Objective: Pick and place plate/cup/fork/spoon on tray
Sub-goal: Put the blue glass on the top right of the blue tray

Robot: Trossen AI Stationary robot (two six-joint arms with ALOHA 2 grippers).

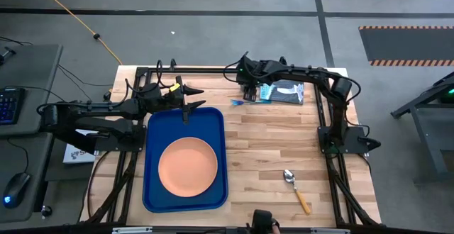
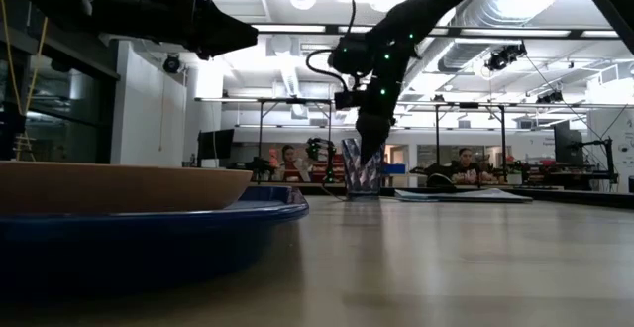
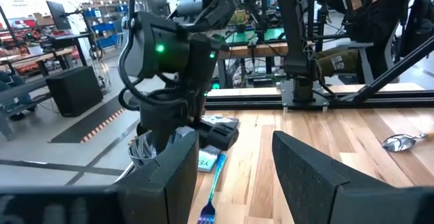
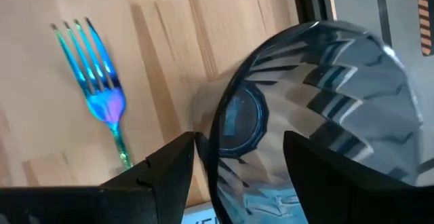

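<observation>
Spoon (image 1: 296, 188): lies on the bare wood nearest you, right of the tray, silver bowl toward the table's middle, orange-yellow handle toward the near edge.

Tray (image 1: 152, 191): flat on the left half of the table. You see its blue rim close up in the low view (image 2: 149, 236).

Plate (image 1: 187, 166): sits in the tray, in its nearer half, rim up; part of the tray's floor beyond it shows bare.

Left gripper (image 1: 190, 98): hovers above the tray's far edge, fingers spread apart, nothing between them. Its fingers (image 3: 308, 173) frame the right side of the table.

Fork (image 1: 237, 103): on the wood past the tray's far right corner, tines (image 4: 87, 47) pointing toward the tray, handle running toward the packet (image 1: 285, 92).

Cup (image 4: 308, 122): upright at the far edge, just beside the fork's handle and touching the teal-and-black packet. You see it in the low view (image 2: 362, 168) too.

Right gripper (image 1: 250, 91): at the cup, a finger on each side of its wall, closing around it.
</observation>
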